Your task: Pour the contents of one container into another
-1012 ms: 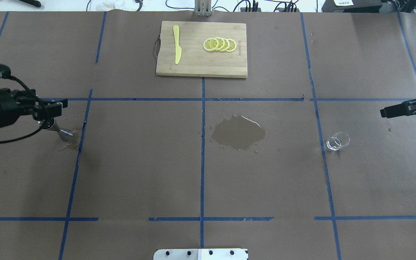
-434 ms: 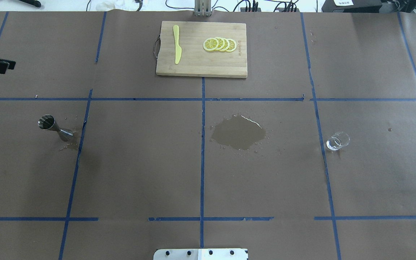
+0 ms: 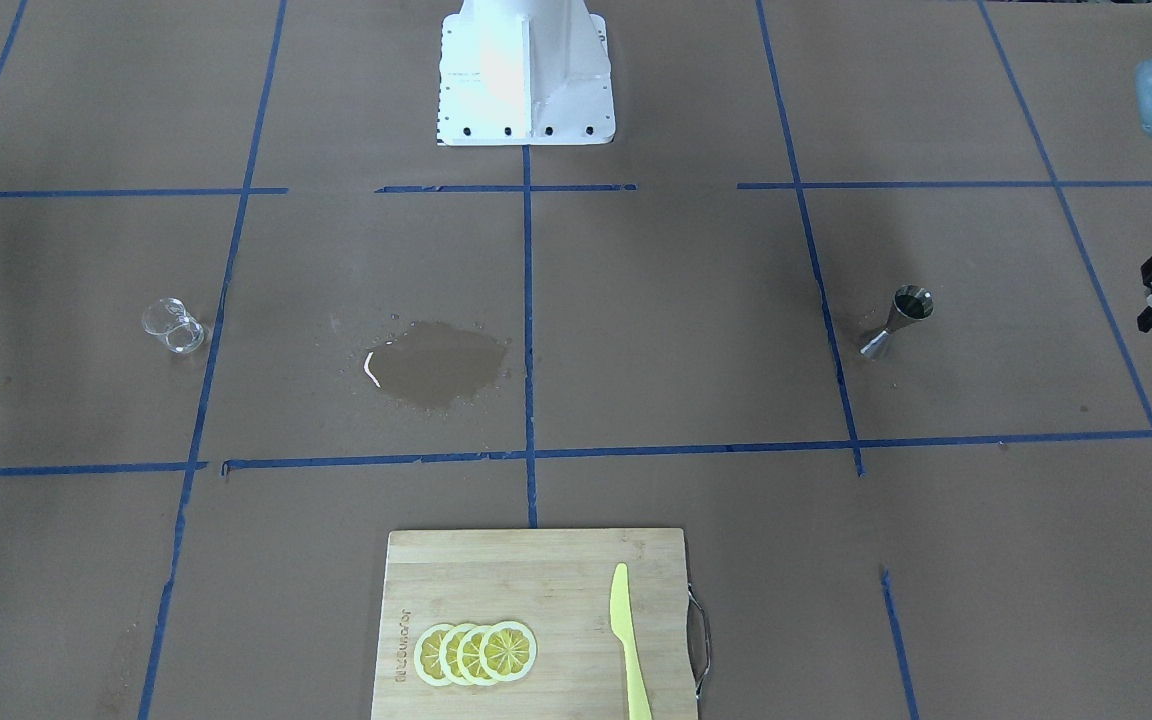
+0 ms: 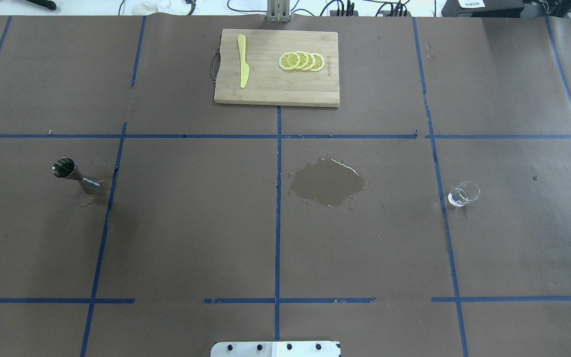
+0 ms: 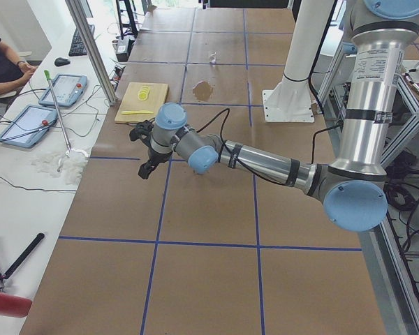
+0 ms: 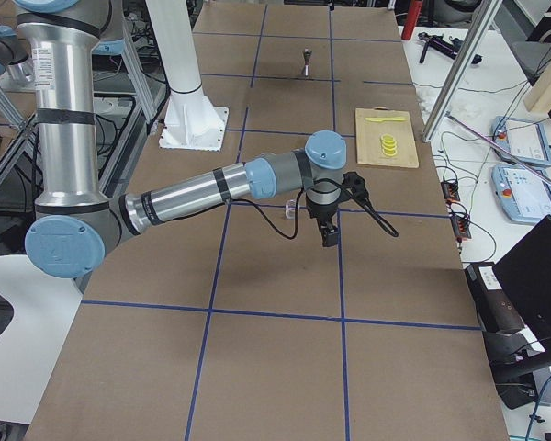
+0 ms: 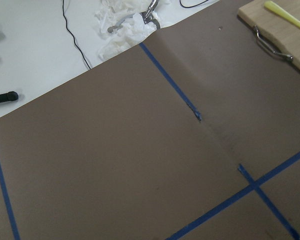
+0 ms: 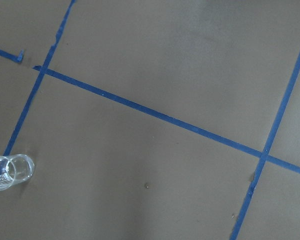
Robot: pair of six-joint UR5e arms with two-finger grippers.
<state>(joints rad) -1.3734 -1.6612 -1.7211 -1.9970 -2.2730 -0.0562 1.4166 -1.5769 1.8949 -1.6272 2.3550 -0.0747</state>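
Note:
The clear glass cup [image 4: 464,194] stands on the brown paper at the right, alone; it also shows in the front view [image 3: 174,325] and at the lower left of the right wrist view [image 8: 10,171]. The steel jigger [image 4: 75,176] stands upright at the left [image 3: 898,320], with small wet spots beside it. My left gripper [image 3: 1151,295] hangs open and empty at the table's left end, well apart from the jigger. My right gripper [image 6: 331,234] shows only in the right side view, past the glass; it is empty, but I cannot tell whether it is open or closed.
A wet puddle [image 4: 327,182] darkens the paper at the middle. A wooden cutting board [image 4: 275,89] at the far side carries lemon slices [image 4: 301,61] and a yellow knife [image 4: 242,60]. The robot's white base [image 3: 524,75] is at the near edge.
Both arms have drawn outward and left the overhead view. The left gripper moved off the jigger, which stays standing. The glass has not moved.

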